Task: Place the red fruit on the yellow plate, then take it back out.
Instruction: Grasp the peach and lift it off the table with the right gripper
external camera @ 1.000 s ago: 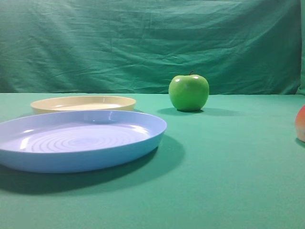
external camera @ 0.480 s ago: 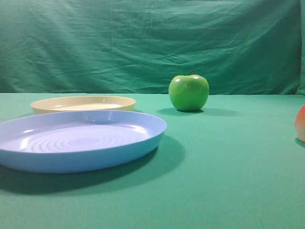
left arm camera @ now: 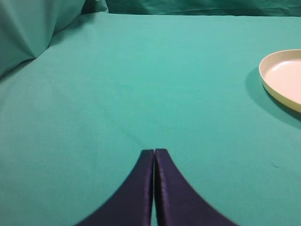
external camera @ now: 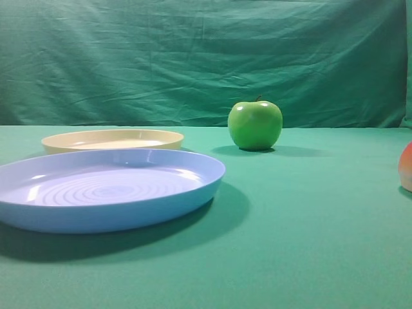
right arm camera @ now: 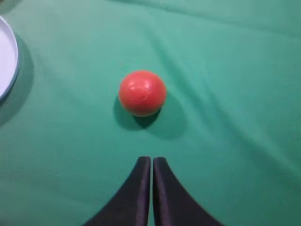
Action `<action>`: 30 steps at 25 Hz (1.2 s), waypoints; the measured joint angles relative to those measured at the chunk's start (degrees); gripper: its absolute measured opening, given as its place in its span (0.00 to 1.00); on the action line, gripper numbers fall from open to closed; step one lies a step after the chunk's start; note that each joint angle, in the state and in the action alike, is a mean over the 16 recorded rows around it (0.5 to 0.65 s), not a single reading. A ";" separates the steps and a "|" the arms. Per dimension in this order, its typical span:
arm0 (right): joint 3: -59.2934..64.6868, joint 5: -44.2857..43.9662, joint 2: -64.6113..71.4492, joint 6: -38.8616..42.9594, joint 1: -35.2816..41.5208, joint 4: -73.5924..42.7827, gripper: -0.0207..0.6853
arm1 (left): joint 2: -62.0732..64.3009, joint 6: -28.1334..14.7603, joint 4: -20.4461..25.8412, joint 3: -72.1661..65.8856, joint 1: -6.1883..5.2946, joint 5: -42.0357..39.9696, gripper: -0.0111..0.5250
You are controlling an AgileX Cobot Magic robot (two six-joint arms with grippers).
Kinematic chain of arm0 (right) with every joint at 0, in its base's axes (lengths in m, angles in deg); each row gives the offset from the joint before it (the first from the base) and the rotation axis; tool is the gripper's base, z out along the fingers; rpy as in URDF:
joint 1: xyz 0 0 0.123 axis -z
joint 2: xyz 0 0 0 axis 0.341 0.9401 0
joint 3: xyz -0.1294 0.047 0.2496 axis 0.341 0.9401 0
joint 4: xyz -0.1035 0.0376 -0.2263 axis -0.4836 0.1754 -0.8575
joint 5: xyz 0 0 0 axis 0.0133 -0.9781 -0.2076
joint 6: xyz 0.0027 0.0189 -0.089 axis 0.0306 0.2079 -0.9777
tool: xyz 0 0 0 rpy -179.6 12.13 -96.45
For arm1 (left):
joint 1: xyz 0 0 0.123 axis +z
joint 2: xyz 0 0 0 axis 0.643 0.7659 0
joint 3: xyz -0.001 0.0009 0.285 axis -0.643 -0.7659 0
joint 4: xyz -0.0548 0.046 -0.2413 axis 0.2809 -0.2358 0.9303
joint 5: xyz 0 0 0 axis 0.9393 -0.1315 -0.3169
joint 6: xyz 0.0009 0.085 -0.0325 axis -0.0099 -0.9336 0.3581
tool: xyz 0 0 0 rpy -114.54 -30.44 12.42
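The red fruit [right arm camera: 142, 92] lies on the green cloth, straight ahead of my right gripper [right arm camera: 152, 160], which is shut with nothing in it and well short of the fruit. In the exterior high view only the fruit's [external camera: 406, 167] left edge shows at the right border. The yellow plate [external camera: 112, 139] sits at the back left, behind the blue plate. Its rim [left arm camera: 282, 77] also shows at the right of the left wrist view. My left gripper [left arm camera: 154, 152] is shut and empty over bare cloth, far left of that plate. Neither gripper appears in the exterior high view.
A large light-blue plate [external camera: 106, 188] with concentric rings lies at the front left; its edge [right arm camera: 7, 61] shows in the right wrist view. A green apple [external camera: 255, 124] stands at the back centre. A green backdrop hangs behind the table.
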 joint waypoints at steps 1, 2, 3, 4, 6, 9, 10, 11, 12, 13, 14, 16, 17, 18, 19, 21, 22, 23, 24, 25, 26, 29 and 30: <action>-0.32 -0.79 1.46 -0.68 -0.30 0.38 0.03 | 0.00 0.00 0.00 0.00 0.00 0.00 0.02; -0.54 -1.30 2.88 -1.32 -0.64 0.68 0.03 | 0.00 0.00 0.00 0.00 0.00 0.00 0.02; -0.68 -1.58 4.26 -1.92 -1.03 0.90 0.03 | 0.00 0.00 0.00 0.00 0.00 0.00 0.02; -0.75 -1.68 5.62 -2.50 -1.44 1.07 0.03 | 0.00 0.00 0.00 0.00 0.00 0.00 0.02; -0.79 -1.44 8.30 -3.55 -2.29 1.30 0.04 | 0.00 0.00 0.00 0.00 0.00 0.00 0.02; -0.79 -0.39 12.14 -4.74 -3.62 1.29 0.09 | 0.00 0.00 0.00 0.00 0.00 0.00 0.02; -0.79 0.02 13.36 -5.00 -4.06 1.19 0.13 | 0.00 0.00 0.00 0.00 0.00 0.00 0.02; -0.79 0.45 14.55 -5.19 -4.51 1.05 0.16 | 0.00 0.00 0.00 0.00 0.00 0.00 0.02; -0.79 0.89 15.73 -5.32 -4.93 0.89 0.21 | 0.00 0.00 0.00 0.00 0.00 0.00 0.02; -0.79 1.34 16.88 -5.41 -5.31 0.70 0.26 | 0.00 0.00 0.00 0.00 0.00 0.00 0.02; -0.79 1.81 17.99 -5.47 -5.65 0.52 0.32 | 0.00 0.00 0.00 0.00 0.00 0.00 0.02; -0.79 2.83 20.17 -5.55 -6.14 0.21 0.43 | 0.00 0.00 0.00 0.00 0.00 0.00 0.02; -0.80 3.34 21.22 -5.57 -6.29 0.11 0.49 | 0.00 0.00 0.00 0.00 0.00 0.00 0.02; -0.80 3.84 22.27 -5.58 -6.39 0.06 0.55 | 0.00 0.00 0.00 0.00 0.00 0.00 0.02; -0.80 4.35 23.32 -5.59 -6.45 0.05 0.60 | 0.00 0.00 0.00 0.00 0.00 0.00 0.02; -0.81 5.38 25.44 -5.59 -6.50 0.08 0.71 | 0.00 0.00 0.00 0.00 0.00 0.00 0.02; -0.81 5.92 26.51 -5.59 -6.52 0.09 0.76 | 0.00 0.00 0.00 0.00 0.00 0.00 0.02; -0.82 6.48 27.61 -5.59 -6.52 0.10 0.81 | 0.00 0.00 0.00 0.00 0.00 0.00 0.02; -0.82 7.07 28.71 -5.59 -6.53 0.11 0.85 | 0.00 0.00 0.00 0.00 0.00 0.00 0.02; -0.83 7.70 29.84 -5.59 -6.53 0.08 0.88 | 0.00 0.00 0.00 0.00 0.00 0.00 0.02; -0.84 8.38 30.98 -5.59 -6.53 0.01 0.91 | 0.00 0.00 0.00 0.00 0.00 0.00 0.02; -0.87 10.57 34.42 -5.57 -6.53 -0.50 0.94 | 0.00 0.00 0.00 0.00 0.00 0.00 0.02; -0.89 11.34 35.54 -5.56 -6.53 -0.71 0.94 | 0.00 0.00 0.00 0.00 0.00 0.00 0.02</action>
